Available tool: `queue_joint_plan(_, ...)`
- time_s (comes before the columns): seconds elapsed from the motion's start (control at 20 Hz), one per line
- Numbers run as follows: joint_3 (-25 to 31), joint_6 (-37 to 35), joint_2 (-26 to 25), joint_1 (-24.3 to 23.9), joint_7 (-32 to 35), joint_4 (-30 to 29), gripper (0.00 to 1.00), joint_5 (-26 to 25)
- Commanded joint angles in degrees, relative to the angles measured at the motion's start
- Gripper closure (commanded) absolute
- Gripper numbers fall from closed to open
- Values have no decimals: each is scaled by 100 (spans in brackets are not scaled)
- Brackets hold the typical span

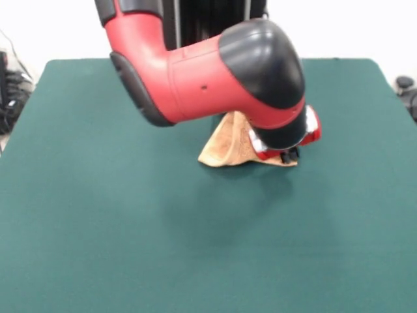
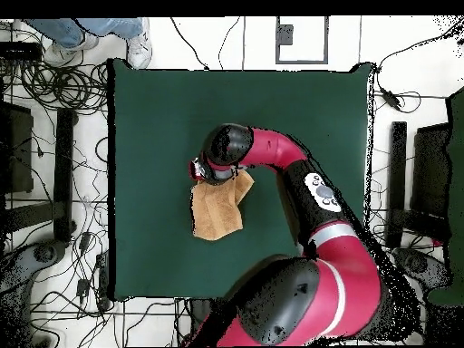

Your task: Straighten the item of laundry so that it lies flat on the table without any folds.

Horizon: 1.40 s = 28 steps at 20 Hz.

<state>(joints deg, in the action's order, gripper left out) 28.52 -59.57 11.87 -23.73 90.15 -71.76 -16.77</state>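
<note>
The tan-orange towel point(image 1: 225, 149) lies near the middle of the dark green table point(image 1: 98, 215). In the front view its upper part rises behind the arm's red and black wrist. In the overhead view the towel point(image 2: 219, 212) is a crumpled, roughly rectangular shape with its far edge under the wrist. My gripper point(image 1: 290, 156) is low at the towel's edge, at its right corner in the front view. In the overhead view the gripper point(image 2: 200, 172) sits at the towel's upper left corner. The wrist hides its grip. The white tag is not visible.
The arm point(image 2: 299, 181) reaches across the table point(image 2: 145, 109) from the base at the bottom of the overhead view. A person's legs and shoes point(image 2: 104, 34) show beyond the table's top left corner. Cables and equipment point(image 2: 54, 91) lie on the floor around the table.
</note>
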Motion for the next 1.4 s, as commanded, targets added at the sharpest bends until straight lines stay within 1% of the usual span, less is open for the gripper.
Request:
queue_joint_plan(0.05, -856, 1558, 673, 985, 1658, -393, 100, -752)
queue_joint_plan(0.15, -1061, 1789, 726, 1144, 1743, -307, 100, -846)
queue_joint_plan(0.3, -1151, 1838, 701, 1219, 1642, -194, 100, -717)
queue_joint_plan(0.4, -1341, 1860, 736, 1375, 1570, -17, 100, -809)
queue_joint_plan(0.45, -1484, 1837, 682, 1481, 1560, 158, 100, -887)
queue_joint_plan(0.55, -1680, 1738, 611, 1578, 1541, 385, 100, -888)
queue_joint_plan(0.7, -1831, 1785, 491, 1617, 1445, 450, 100, -816)
queue_joint_plan(0.75, -1825, 1785, 486, 1584, 1383, 369, 100, -754)
queue_joint_plan(0.8, -1819, 1745, 445, 1576, 1324, 411, 100, -703)
queue_joint_plan(0.9, -1749, 1484, 326, 1514, 1262, 402, 100, -452)
queue_joint_plan(1.05, -1363, 872, 7, 1191, 831, 421, 100, 20)
queue_joint_plan(1.1, -1304, 750, -42, 1136, 734, 428, 100, 107)
queue_joint_plan(1.25, -1105, 225, -101, 906, 343, 331, 100, 417)
queue_joint_plan(1.4, -1047, -114, -36, 753, 109, 199, 100, 597)
